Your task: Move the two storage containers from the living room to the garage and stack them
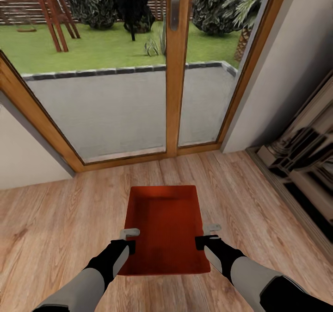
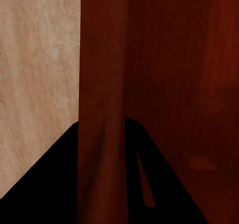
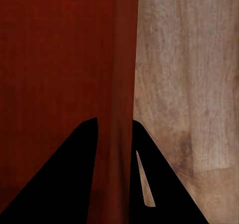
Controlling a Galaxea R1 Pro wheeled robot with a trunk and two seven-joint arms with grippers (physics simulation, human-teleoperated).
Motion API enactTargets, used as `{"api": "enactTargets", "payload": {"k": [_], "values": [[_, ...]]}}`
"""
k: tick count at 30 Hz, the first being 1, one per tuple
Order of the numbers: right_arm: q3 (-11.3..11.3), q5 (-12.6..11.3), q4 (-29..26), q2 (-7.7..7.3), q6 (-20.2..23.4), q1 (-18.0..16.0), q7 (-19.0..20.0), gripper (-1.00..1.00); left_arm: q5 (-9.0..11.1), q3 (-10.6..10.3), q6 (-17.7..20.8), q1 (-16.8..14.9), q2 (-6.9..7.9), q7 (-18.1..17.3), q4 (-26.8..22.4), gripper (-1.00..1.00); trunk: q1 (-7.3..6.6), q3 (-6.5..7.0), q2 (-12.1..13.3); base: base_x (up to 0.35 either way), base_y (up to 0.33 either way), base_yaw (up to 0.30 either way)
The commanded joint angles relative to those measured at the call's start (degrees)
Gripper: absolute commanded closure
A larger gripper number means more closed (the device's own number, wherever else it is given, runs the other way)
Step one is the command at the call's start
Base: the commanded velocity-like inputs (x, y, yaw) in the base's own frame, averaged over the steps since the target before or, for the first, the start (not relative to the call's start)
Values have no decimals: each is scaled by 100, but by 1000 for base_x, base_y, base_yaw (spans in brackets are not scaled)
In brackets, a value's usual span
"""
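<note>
Red-orange storage container (image 1: 164, 228) held up between both claws over the light wood-plank floor (image 1: 60, 219), open top up, nothing inside. Left gripper (image 1: 129, 240) pinching the left wall, right gripper (image 1: 207, 236) pinching the right wall, both near the robot's end of the bin. From the head view, hard to see how the fingers sit; wrist views settle it: left wrist has the wall (image 2: 102, 109) running straight between two dark fingers (image 2: 50, 184), right wrist same deal, wall (image 3: 119, 84) clamped between the fingers (image 3: 64, 179). Beyond the claws, a wood-framed glass door (image 1: 172, 71) with patio and lawn outside, head view only.
</note>
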Motion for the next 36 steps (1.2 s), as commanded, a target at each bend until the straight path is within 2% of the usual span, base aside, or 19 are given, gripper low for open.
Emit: {"api": "enactTargets", "payload": {"k": [1, 36], "values": [[-24, 110, -21, -10, -146, -7, -41, 100, 5, -19, 44, 5, 21, 51, 16, 100, -23, 15, 40, 0, 0, 0], [-23, 126, -29, -10, -188, 0, -33, 100, 5, -19, 44, 5, 21, 51, 14, 100, -792, 644, 1444, 0, 0, 0]]}}
